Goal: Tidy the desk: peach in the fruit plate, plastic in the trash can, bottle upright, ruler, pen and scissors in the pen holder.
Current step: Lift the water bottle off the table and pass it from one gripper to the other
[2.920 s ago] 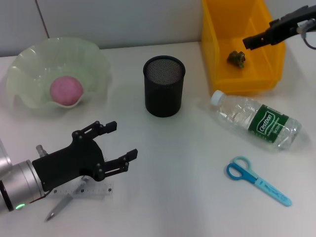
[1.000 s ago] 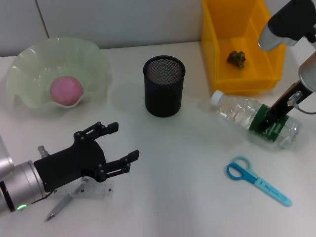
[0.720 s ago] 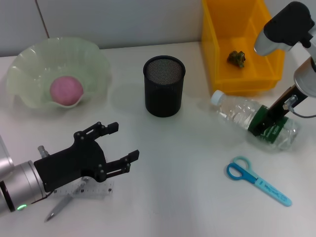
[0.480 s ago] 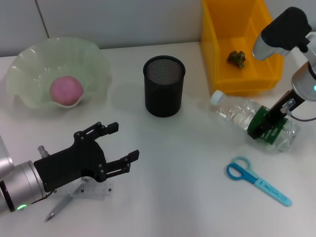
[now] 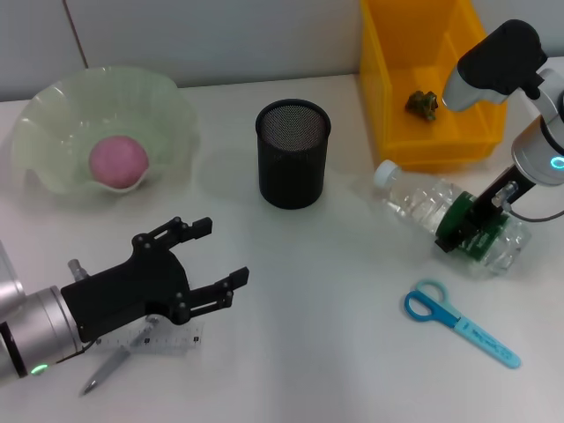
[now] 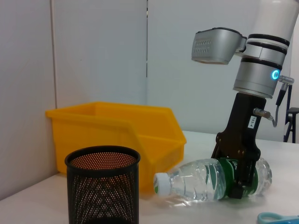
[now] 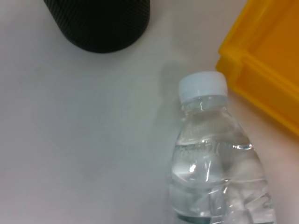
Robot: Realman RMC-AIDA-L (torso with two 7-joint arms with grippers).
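Observation:
A clear bottle (image 5: 414,204) with a green label lies on its side on the table, white cap towards the pen holder. My right gripper (image 5: 467,231) comes down on it and is shut on its label; the left wrist view shows the fingers (image 6: 239,173) either side of the bottle (image 6: 196,181). The right wrist view shows its cap and neck (image 7: 204,122). Blue scissors (image 5: 458,321) lie in front of it. The pink peach (image 5: 117,161) sits in the green fruit plate (image 5: 53,97). My left gripper (image 5: 222,252) is open, above the ruler (image 5: 172,339) and pen (image 5: 104,372).
A black mesh pen holder (image 5: 293,152) stands at the table's middle. A yellow bin (image 5: 397,79) at the back right holds a crumpled scrap (image 5: 422,104). The bin's front wall is close behind the bottle.
My right arm came down from over the yellow bin and its gripper closed on the bottle's label. The bottle has shifted slightly to the left. The left arm has not moved.

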